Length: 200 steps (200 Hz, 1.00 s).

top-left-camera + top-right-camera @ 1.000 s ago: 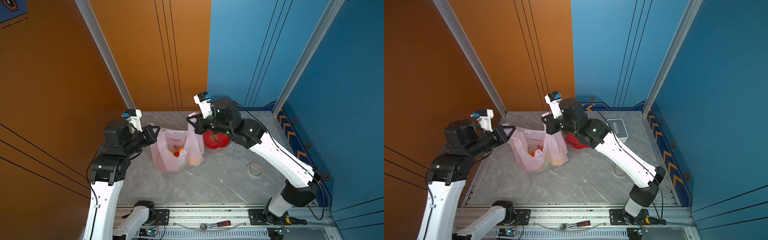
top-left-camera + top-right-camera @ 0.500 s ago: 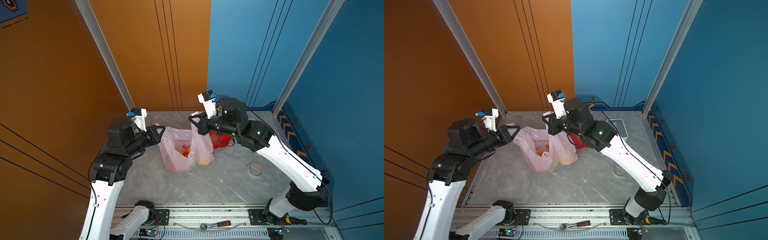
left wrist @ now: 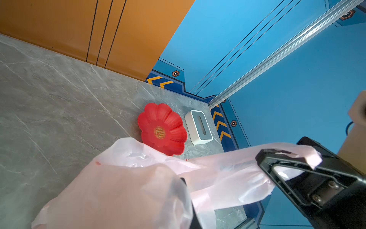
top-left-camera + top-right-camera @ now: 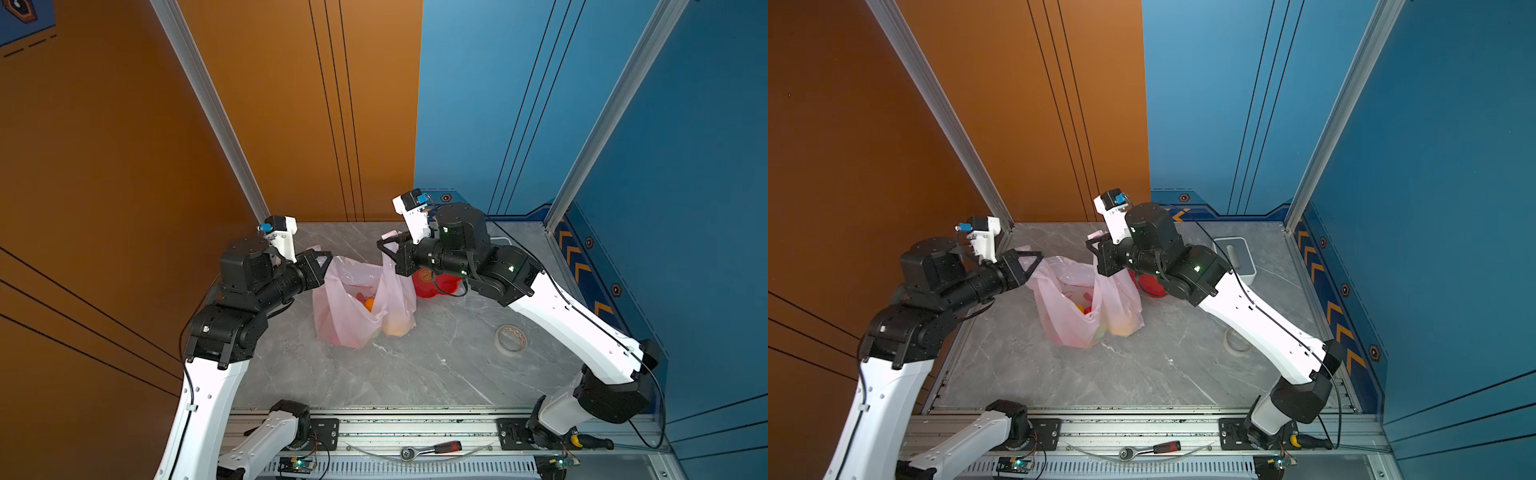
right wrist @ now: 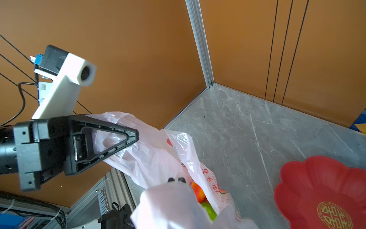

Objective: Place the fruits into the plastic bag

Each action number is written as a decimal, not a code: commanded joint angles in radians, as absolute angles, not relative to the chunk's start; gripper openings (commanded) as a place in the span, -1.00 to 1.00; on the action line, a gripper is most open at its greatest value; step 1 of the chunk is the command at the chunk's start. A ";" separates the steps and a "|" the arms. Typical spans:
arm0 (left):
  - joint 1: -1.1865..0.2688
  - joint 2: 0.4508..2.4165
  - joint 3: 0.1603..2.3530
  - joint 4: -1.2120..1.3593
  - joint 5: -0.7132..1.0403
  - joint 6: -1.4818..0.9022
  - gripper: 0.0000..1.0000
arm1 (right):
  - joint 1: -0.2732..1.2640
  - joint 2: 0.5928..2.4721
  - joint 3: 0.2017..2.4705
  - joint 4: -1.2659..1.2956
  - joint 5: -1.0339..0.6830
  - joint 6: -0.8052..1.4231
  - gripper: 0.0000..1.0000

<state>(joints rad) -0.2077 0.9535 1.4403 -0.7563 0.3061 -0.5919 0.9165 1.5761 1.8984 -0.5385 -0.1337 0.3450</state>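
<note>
The pale pink plastic bag hangs above the grey table, its mouth pulled open between the two arms. My left gripper is shut on the bag's left handle. My right gripper is shut on the right handle, held a little higher. Fruits lie inside: an orange-red one and a green one show through the mouth. In each wrist view, bag film covers that gripper's own jaws.
A red scalloped dish sits just behind the bag under the right arm, with a white-grey tissue box beyond it. A tape roll lies at the right. A ratchet tool rests on the front rail.
Both grippers have shifted slightly to the right with the handles still held, and the bag has moved with them. Both stay shut.
</note>
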 commanded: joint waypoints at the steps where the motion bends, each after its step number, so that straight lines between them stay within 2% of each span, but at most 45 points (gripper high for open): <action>1: -0.245 0.968 1.466 -0.730 0.289 -0.580 -1.00 | 0.919 1.529 1.894 -0.500 -0.138 0.346 -1.00; 41: -0.319 1.009 1.527 -0.729 0.253 -0.580 -1.00 | 0.914 1.441 1.863 -0.504 -0.088 0.323 -1.00; 83: -0.480 1.084 1.570 -0.705 0.157 -0.569 -1.00 | 0.889 1.359 1.802 -0.526 -0.060 0.313 -1.00; 120: -0.618 1.177 1.593 -0.662 0.088 -0.562 -1.00 | 0.825 1.264 1.658 -0.527 -0.043 0.321 -1.00; 166: -0.738 1.303 1.603 -0.598 0.058 -0.564 -1.00 | 0.650 1.203 1.512 -0.525 -0.156 0.384 -1.00; 200: -0.777 1.359 1.531 -0.512 0.047 -0.580 -1.00 | 0.625 1.204 1.421 -0.465 -0.237 0.442 -1.00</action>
<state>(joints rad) -0.7551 1.3430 1.5665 -0.6090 0.0780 -0.5804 0.6254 1.2209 1.4765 -0.5346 -0.1436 0.3805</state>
